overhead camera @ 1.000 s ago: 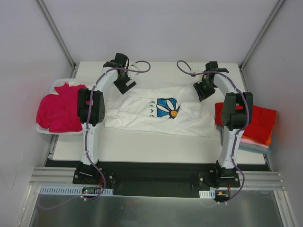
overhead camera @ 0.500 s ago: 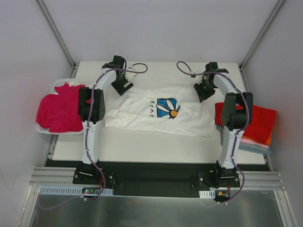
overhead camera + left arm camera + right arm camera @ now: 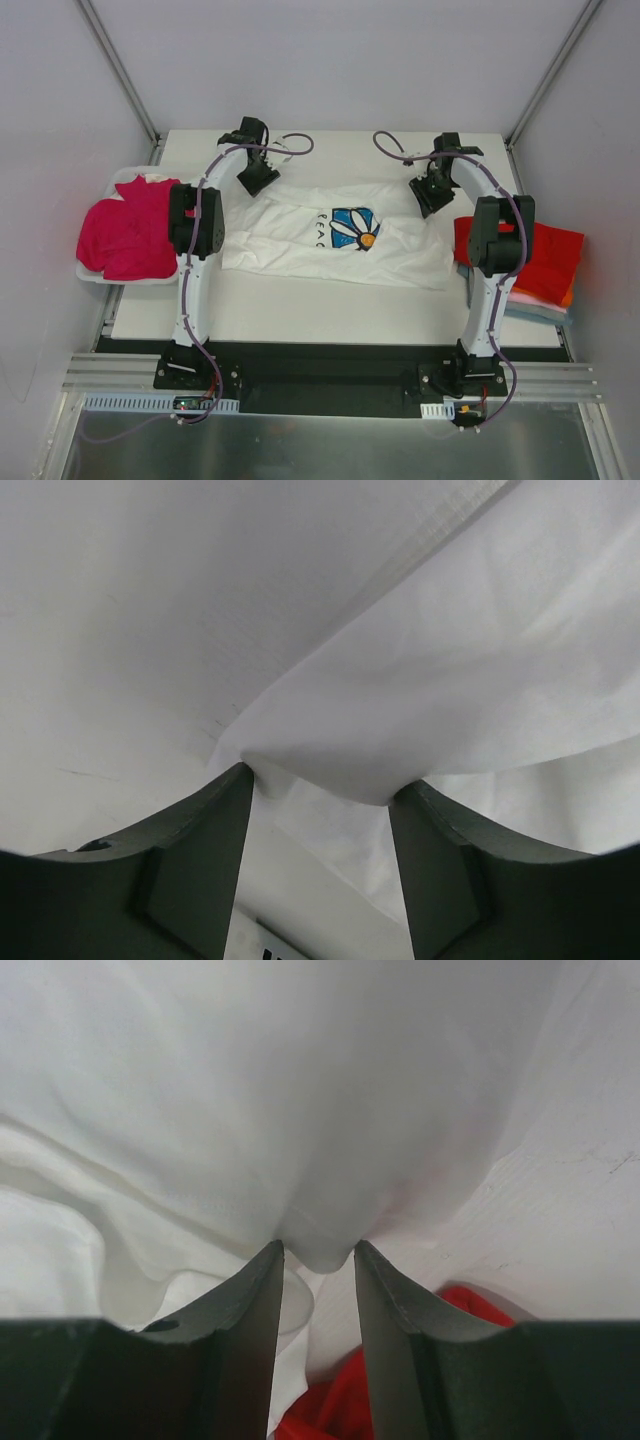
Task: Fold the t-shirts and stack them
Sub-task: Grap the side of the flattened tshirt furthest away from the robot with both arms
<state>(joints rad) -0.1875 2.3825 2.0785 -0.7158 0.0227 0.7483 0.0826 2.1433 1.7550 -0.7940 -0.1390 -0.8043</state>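
The white t-shirt with the blue daisy print (image 3: 300, 235) lies spread across the middle of the table. My left gripper (image 3: 257, 182) is at its far left corner and my right gripper (image 3: 430, 195) at its far right corner. In the left wrist view the gripper (image 3: 320, 780) has a fold of white cloth (image 3: 330, 765) bunched between its fingertips, with the jaws fairly wide. In the right wrist view the gripper (image 3: 317, 1250) pinches a narrower fold of white cloth (image 3: 318, 1240). Red cloth (image 3: 330, 1410) shows below it.
A white bin (image 3: 95, 275) at the left edge holds a heap of magenta shirts (image 3: 125, 235). A stack at the right edge has a red shirt (image 3: 545, 255) on top, with orange (image 3: 567, 297) and light-blue (image 3: 545, 312) edges beneath. Grey walls close in on both sides.
My left gripper has moved a little left and away along the shirt's far edge. The right gripper has shifted slightly. The shirt's far left corner lies as before.
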